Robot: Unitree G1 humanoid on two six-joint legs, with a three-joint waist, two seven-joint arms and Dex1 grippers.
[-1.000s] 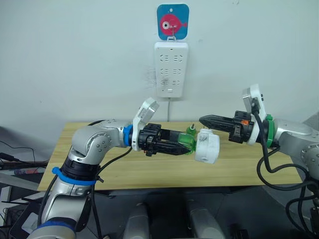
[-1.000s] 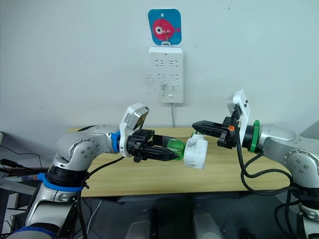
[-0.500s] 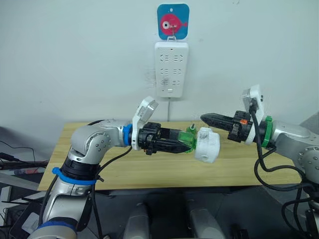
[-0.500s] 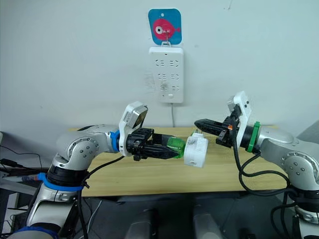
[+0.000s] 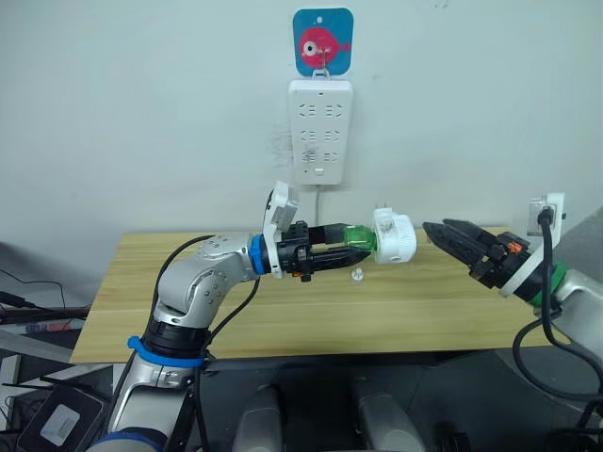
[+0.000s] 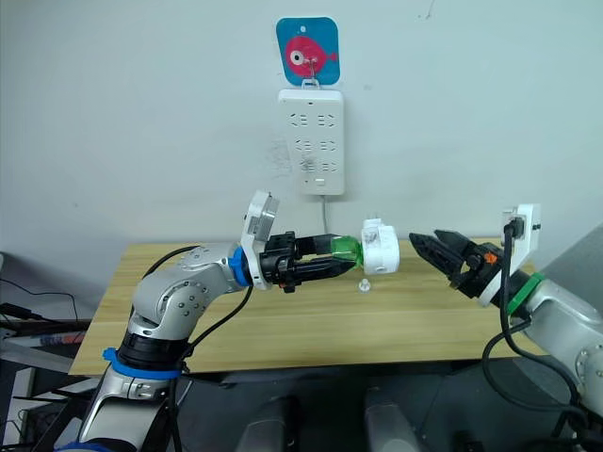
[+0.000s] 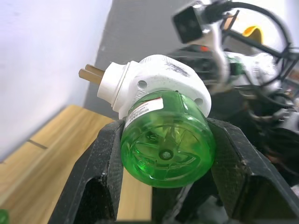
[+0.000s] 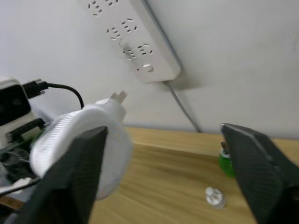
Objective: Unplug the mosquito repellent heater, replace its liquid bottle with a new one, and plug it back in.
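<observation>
- While my left fingers [image 5: 350, 252] clamp the green bottle [image 5: 359, 240] from both sides, the heater [image 5: 395, 237] sits on the bottle's far end, held in the air above the counter [image 5: 283, 320].
- The heater's two prongs [image 7: 91, 74] point up toward the wall, below the power strip [image 5: 320, 131].
- My right fingers [image 5: 450, 236] are spread wide and hold nothing; they sit just right of the heater, not touching it.
- A small clear cap [image 5: 358, 275] lies on the counter under the bottle.
- Another green bottle [image 8: 226, 161] stands on the counter near the wall.
- A fish sticker [image 5: 322, 42] hangs above the strip.
</observation>
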